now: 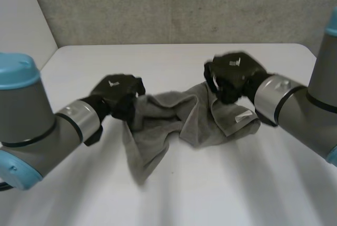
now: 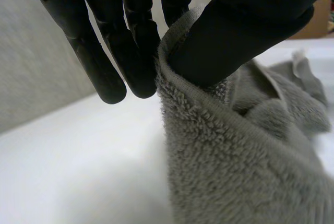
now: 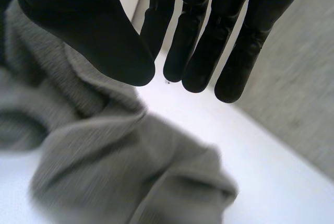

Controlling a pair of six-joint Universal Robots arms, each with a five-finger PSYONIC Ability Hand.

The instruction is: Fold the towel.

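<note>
Here, a grey terry towel (image 1: 174, 118) is seen lying crumpled on the white tabletop (image 1: 174, 57), bunched into folds between the two hands. Its left end is lifted off the surface by the left hand (image 1: 118, 97), and a loose flap hangs from there toward the near edge. In the left wrist view, the hemmed edge of the towel (image 2: 235, 172) is clamped between the thumb (image 2: 245, 31) and the fingers (image 2: 133, 51), which are pressed together against the cloth. The right hand (image 1: 234, 76) is held over the towel's right end, where a small white label (image 1: 243, 116) is sewn on. In the right wrist view, its fingers (image 3: 201, 51) are stretched straight and the thumb (image 3: 94, 31) is closed in against them. The rumpled towel (image 3: 115, 172) is seen under the thumb and palm.
</note>
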